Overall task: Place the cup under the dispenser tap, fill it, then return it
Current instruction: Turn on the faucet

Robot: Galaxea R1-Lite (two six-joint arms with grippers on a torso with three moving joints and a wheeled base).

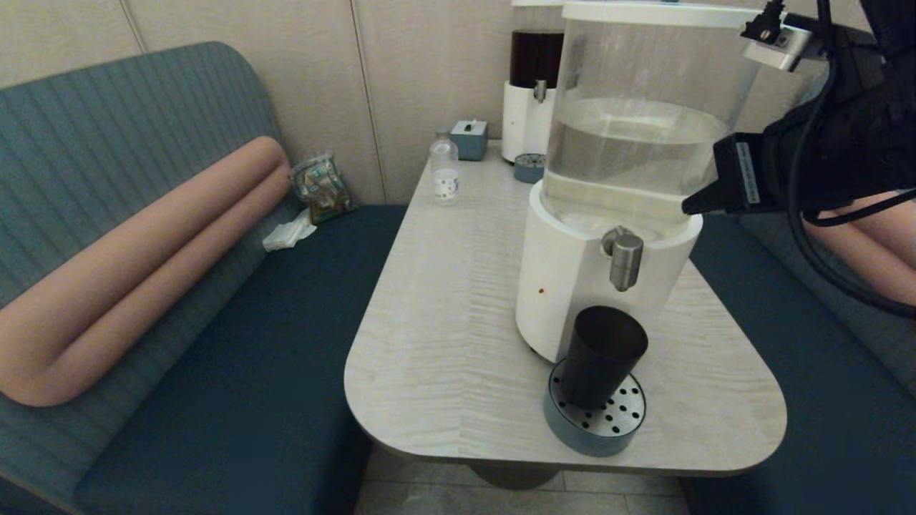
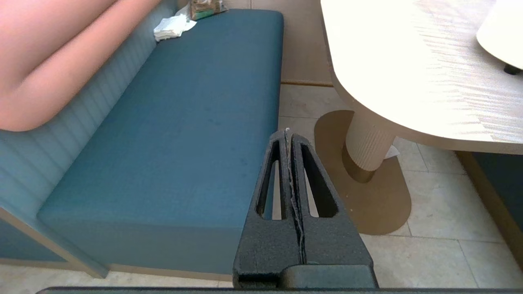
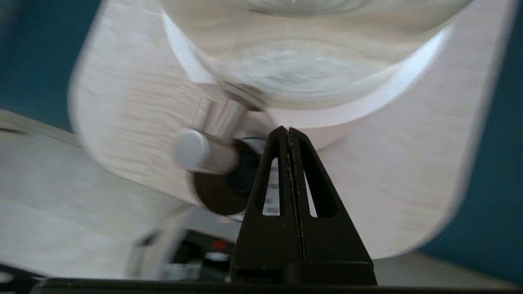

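The matte black cup [image 1: 602, 356] stands upright on the round perforated drip tray [image 1: 621, 422], directly below the brushed-steel dispenser tap [image 1: 625, 260] of the large white-based dispenser [image 1: 565, 286]. My right gripper [image 1: 688, 207] hovers shut and empty beside the clear tank, up and to the right of the tap, apart from the cup. From the right wrist the tap [image 3: 212, 143] and the cup's dark mouth [image 3: 216, 196] lie just beyond the shut fingertips [image 3: 289, 130]. My left gripper [image 2: 287, 132] is shut and empty, parked in front of the bench and table.
A small clear bottle [image 1: 444, 172], a grey-blue box [image 1: 469, 139] and a smaller dark-liquid dispenser [image 1: 533, 86] with its own tray [image 1: 529, 168] stand at the table's far end. Blue benches [image 1: 236, 343] flank the table [image 1: 444, 315]. A pink bolster cushion [image 1: 876, 236] shows at right.
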